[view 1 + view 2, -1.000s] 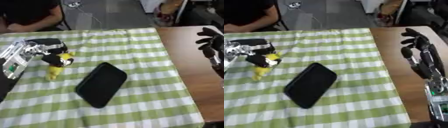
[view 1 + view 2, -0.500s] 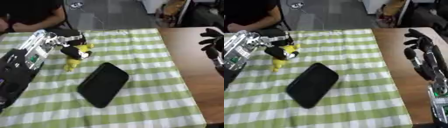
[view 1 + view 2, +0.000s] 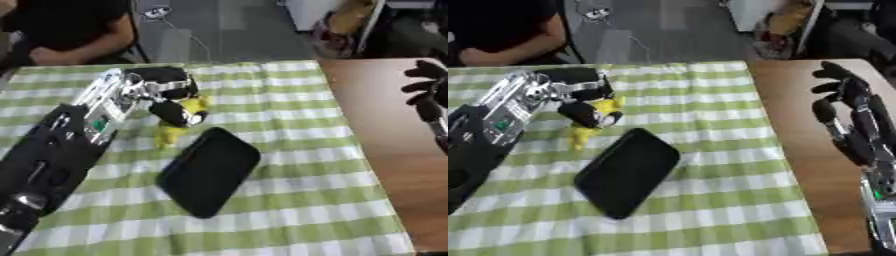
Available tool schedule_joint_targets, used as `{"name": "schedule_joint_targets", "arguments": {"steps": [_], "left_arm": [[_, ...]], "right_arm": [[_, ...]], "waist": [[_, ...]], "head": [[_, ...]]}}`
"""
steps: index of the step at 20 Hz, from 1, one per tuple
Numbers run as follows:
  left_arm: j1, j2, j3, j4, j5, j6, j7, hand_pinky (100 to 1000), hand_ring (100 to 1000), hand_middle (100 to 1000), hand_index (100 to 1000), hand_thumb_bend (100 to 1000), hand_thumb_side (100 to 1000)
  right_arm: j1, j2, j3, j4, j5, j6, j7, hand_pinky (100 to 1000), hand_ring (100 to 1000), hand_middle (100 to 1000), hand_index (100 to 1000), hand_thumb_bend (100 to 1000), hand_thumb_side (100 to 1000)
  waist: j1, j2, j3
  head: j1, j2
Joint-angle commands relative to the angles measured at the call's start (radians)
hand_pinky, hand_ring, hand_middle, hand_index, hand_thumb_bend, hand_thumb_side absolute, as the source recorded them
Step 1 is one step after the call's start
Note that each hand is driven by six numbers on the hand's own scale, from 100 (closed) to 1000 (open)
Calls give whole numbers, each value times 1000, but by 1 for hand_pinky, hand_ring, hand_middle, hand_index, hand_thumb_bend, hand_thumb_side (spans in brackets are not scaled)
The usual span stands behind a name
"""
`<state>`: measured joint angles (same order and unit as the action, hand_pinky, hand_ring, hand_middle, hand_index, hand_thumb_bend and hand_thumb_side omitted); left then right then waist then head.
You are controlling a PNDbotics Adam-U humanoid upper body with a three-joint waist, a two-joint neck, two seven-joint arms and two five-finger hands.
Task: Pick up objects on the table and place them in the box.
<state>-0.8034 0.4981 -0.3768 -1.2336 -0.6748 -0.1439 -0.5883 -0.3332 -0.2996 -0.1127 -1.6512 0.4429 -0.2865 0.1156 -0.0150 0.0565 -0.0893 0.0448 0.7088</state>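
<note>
Left hand [image 3: 166,95] fingers curled around yellow toy [image 3: 175,122], partly hiding it. Right hand [image 3: 852,117] open beside table [image 3: 737,165]; black case [image 3: 208,170] flat.

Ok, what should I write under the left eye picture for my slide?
Left hand holds a yellow toy over the checked cloth, beside a black tray.

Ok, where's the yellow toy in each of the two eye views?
Left eye view: the yellow toy is upper left of centre, held in the left hand, just up-left of the black flat case.
Right eye view: it sits further left, again by that hand.
Shared landmark: the black flat case on the green checked cloth, just down-right of the toy in both.
</note>
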Motion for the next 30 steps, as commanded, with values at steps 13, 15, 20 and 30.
{"name": "schedule_joint_targets", "arguments": {"steps": [13, 15, 20, 30], "left_arm": [[-19, -25, -22, -13, 12, -17, 0, 100, 100, 100, 205, 100, 489], [-16, -31, -30, -17, 16, -21, -3, 100, 100, 100, 205, 100, 412], [-5, -42, -45, -22, 28, -25, -12, 100, 100, 100, 204, 100, 495], [14, -61, -57, 0, 30, -29, -13, 100, 100, 100, 204, 100, 501]], "right_arm": [[-20, -17, 1, -18, -1, -2, -1, 582, 687, 779, 938, 662, 1000], [-20, -17, 2, -18, -1, -2, 0, 583, 688, 779, 938, 660, 1000], [-21, -16, 3, -18, 0, -2, 0, 582, 687, 779, 938, 662, 1000], [-21, -16, 4, -18, -1, -2, 2, 582, 686, 779, 938, 662, 1000]], "waist": [[-2, -12, 0], [-2, -12, 0], [-1, -12, -1], [-1, -10, -4]], "head": [[15, -3], [16, -1], [18, 1], [22, 1]]}}
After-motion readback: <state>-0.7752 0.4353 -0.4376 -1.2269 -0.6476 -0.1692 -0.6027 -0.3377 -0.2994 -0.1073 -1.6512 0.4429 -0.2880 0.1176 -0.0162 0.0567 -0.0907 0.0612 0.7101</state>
